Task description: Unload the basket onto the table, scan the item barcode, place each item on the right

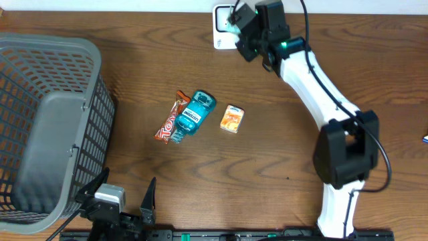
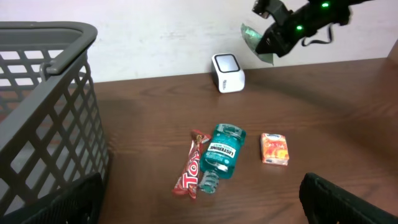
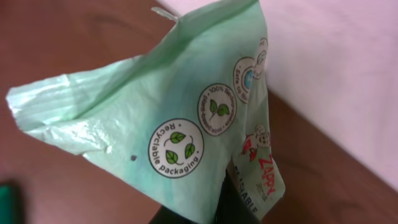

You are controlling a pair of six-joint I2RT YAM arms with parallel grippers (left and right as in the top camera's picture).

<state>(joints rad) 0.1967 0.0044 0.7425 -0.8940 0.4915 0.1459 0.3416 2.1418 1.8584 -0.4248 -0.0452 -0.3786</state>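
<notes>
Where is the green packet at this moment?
In the overhead view the green packet is at the far edge, held in the right gripper just above the white scanner.

My desk [image 1: 134,73] is dark brown wood with a fine visible grain, evenly lit and showing a soft sheen. Along the desk's far edge rises a plain pale wall [image 2: 143,43], faintly pinkish.
</notes>
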